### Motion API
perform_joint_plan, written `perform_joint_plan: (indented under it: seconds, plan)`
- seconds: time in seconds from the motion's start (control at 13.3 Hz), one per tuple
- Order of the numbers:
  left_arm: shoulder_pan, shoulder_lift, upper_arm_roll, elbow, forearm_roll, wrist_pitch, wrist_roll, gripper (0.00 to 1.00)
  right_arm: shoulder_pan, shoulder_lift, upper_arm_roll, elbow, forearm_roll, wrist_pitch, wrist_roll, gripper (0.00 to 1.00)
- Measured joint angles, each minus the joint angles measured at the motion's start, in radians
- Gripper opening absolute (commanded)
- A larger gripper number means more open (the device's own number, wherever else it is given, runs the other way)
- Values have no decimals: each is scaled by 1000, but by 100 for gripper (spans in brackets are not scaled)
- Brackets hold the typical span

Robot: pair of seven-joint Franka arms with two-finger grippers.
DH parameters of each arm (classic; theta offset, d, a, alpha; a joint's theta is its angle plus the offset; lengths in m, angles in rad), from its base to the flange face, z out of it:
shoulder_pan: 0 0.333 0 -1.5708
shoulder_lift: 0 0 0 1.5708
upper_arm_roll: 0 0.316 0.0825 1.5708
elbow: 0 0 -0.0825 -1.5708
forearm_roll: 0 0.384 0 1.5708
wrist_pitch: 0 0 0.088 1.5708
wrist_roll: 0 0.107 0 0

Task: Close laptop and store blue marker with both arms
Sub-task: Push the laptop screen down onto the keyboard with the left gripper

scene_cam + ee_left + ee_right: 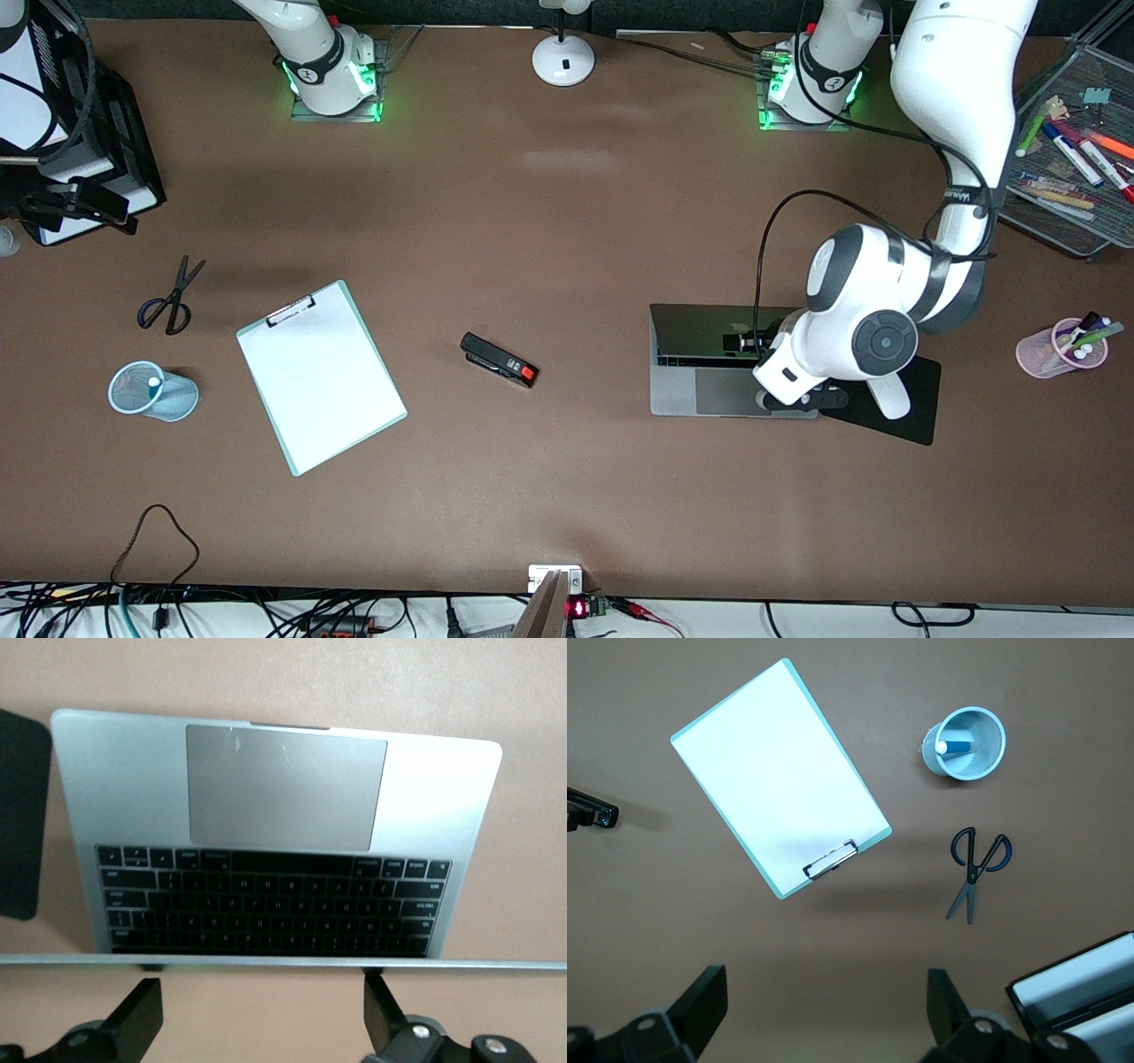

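The silver-grey laptop (700, 385) lies open at the left arm's end of the table, its lid (709, 330) raised. My left gripper (797, 400) hangs over it. In the left wrist view the keyboard and trackpad (285, 784) show, and the lid's thin edge (266, 962) runs just past my open left gripper (263, 1019), which holds nothing. The blue marker (954, 747) with its white end sits inside a light blue mesh cup (151, 391) at the right arm's end. My right gripper (826, 1005) is open and empty, high over the table near the clipboard; it shows in the front view.
A white clipboard (319, 377), black-handled scissors (170, 297) and a black stapler with red tip (499, 360) lie on the table. A black mouse pad (912, 399) sits beside the laptop. A pink cup of pens (1063, 347) and a mesh tray (1072, 159) stand at the left arm's end.
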Motion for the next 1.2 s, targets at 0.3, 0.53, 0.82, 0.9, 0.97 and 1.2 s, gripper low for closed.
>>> perform_joint_plan:
  seconds: [0.3,0.53,0.82,0.9,0.97,1.2]
  plan:
    - [-1,45,-1,13,0,80,0,100,0,0,-1,0,0,0,0,100]
    - [-1,64,-1,14,0,136,0,100,0,0,-1,0,0,0,0,100]
    - [-2,107,-1,15,0,201,0,100,-1,0,-2,1,0,0,0,100]
    - [-2,118,-1,15,0,223,0,100,-1,0,-3,1,0,0,0,100]
    - [-2,130,-1,15,0,234,0,100,-1,0,-3,1,0,0,0,100]
    - [-5,164,-2,16,0,250,0,100,-1,0,-3,1,0,0,0,100]
